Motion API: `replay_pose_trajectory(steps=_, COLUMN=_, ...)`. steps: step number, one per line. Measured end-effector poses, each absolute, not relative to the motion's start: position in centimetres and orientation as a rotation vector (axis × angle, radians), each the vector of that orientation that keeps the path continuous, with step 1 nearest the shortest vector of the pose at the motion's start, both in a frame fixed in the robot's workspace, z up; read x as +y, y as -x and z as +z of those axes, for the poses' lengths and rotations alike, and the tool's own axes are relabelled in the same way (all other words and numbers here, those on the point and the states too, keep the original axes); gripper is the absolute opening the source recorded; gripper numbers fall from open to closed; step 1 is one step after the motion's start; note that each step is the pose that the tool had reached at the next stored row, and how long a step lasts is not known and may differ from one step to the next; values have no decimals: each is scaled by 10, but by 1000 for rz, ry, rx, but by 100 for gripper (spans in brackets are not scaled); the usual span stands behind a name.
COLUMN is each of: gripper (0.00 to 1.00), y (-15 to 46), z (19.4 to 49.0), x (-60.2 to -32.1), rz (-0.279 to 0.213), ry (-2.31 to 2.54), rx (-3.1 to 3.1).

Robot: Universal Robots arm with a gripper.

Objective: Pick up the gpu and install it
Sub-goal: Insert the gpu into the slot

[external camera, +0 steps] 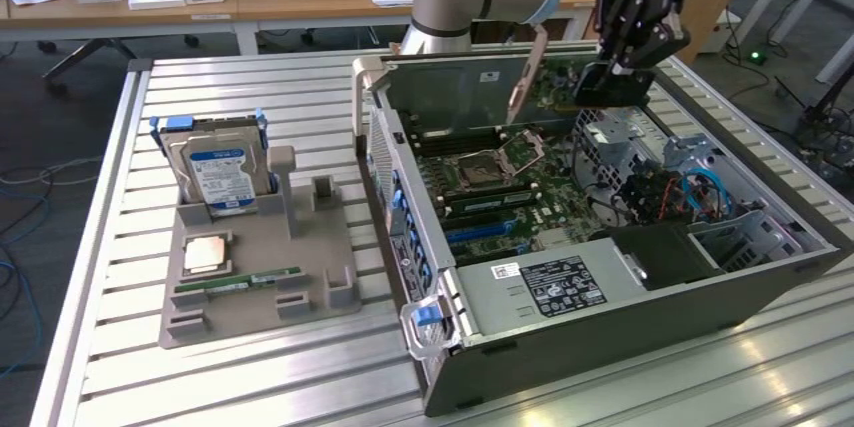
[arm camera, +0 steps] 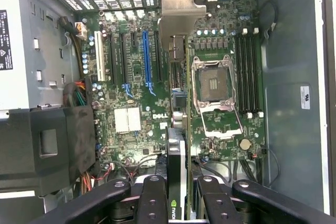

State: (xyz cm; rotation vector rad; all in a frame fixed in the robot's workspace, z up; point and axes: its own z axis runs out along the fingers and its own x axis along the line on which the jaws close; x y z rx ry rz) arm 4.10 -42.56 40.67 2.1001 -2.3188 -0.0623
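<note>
Evidently the black two-fingered gripper (external camera: 617, 67) is closed on the gpu (arm camera: 177, 153), a thin green card with a dark heatsink face and a silver end bracket. Its fingers press on the card's two flat faces. The card hangs edge-down over the open grey computer case (external camera: 601, 347), above the green motherboard (arm camera: 131, 98). It is probably held this way so that the connector edge faces the slots and the bracket points to the case's vented rear wall.
</note>
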Motion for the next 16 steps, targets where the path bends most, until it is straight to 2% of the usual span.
replay_pose_trajectory(steps=16, gripper=27, y=-23, z=397, x=-426, rz=-30, ry=-2120, rx=-2332)
